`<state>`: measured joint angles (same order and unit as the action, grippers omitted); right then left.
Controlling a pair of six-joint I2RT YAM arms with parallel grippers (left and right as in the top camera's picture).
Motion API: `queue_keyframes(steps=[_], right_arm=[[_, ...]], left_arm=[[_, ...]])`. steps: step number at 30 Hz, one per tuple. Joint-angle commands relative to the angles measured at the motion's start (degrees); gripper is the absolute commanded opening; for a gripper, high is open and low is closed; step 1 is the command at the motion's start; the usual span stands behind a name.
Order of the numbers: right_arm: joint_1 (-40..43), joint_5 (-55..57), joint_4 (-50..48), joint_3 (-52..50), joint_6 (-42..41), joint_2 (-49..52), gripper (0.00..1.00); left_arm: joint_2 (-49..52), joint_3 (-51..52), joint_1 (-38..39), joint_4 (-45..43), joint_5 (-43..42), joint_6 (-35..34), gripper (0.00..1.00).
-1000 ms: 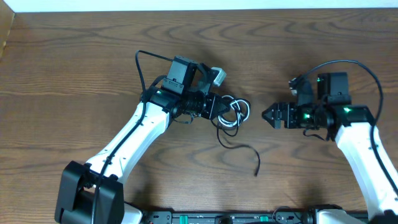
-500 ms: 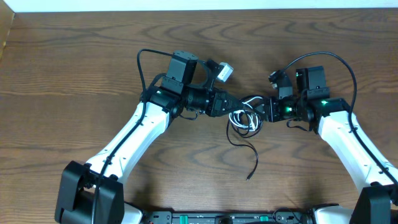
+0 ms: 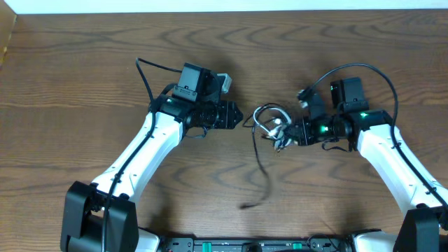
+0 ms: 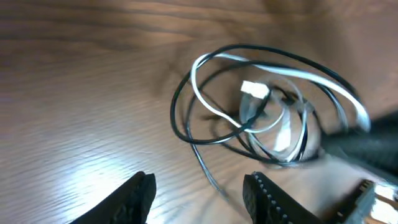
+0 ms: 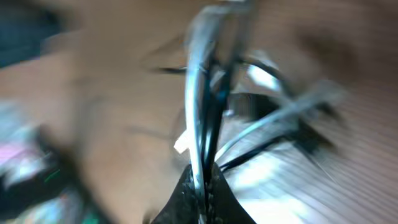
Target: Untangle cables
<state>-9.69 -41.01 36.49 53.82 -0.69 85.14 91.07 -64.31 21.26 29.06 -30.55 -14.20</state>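
The cables (image 3: pixel 268 122) are a tangled bundle of black and white loops at the table's middle, with a black tail (image 3: pixel 260 171) trailing toward the front. My right gripper (image 3: pixel 288 133) is shut on the cables at the bundle's right side; the right wrist view shows black and white strands (image 5: pixel 204 124) pinched between its jaws. My left gripper (image 3: pixel 238 116) stands open just left of the bundle, apart from it. In the left wrist view the loops (image 4: pixel 261 102) and a white plug (image 4: pixel 255 90) lie beyond the open fingers (image 4: pixel 140 196), with only the black tail passing between them.
Thick black arm wires arch over each wrist (image 3: pixel 353 70). Wood-grain tabletop (image 3: pixel 84 70) stretches all around; its back edge meets a white strip at the top.
My right gripper has closed on the bundle. My left gripper has let go, opened and backed off to the left. The black tail swung to the left.
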Motion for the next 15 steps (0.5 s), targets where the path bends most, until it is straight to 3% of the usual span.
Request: queue_keyframes(steps=[1,6,12,15], right_arm=[[-0.15,-21.88,-1.27,0.83,8.28,0.31,0.01],[-0.15,-22.56,-5.25,0.83,7.37,0.26,0.01],[-0.15,-22.62,-19.69,0.83,-8.76,0.26,0.01],[-0.17,-23.28,-24.85,0.83,-14.27,0.24,0.01]], left_arm=[[-0.52,-1.05,0.13,1.75,3.93,-0.13,0.51],[-0.52,-1.05,0.13,4.37,-4.42,-0.07,0.50],[-0.52,-0.94,0.20,3.34,-19.93,4.50,0.57],[-0.52,-0.94,0.46,3.21,-21.53,5.60,0.59]])
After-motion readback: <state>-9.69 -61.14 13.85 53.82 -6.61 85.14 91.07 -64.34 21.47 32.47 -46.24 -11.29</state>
